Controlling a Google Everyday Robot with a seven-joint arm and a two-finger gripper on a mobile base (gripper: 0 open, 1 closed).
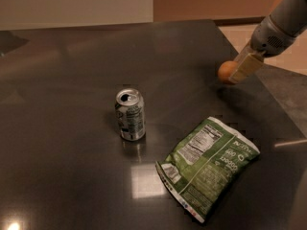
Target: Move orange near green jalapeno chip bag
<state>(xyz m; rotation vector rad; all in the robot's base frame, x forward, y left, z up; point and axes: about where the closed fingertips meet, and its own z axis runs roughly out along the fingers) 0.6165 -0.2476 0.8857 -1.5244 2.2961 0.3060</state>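
The orange [225, 72] is at the right side of the dark table, near its right edge. My gripper [237, 74] comes down from the upper right and is shut on the orange, one pale finger [247, 67] covering its right side. The orange seems to hang just above the tabletop, with a faint shadow below it. The green jalapeno chip bag [208, 164] lies flat at the front right, label side up, well in front of the orange and apart from it.
A silver soda can [130, 115] stands upright in the middle of the table, left of the bag. The dark table [62, 80] has its right edge just beyond the orange, with a grey floor past it.
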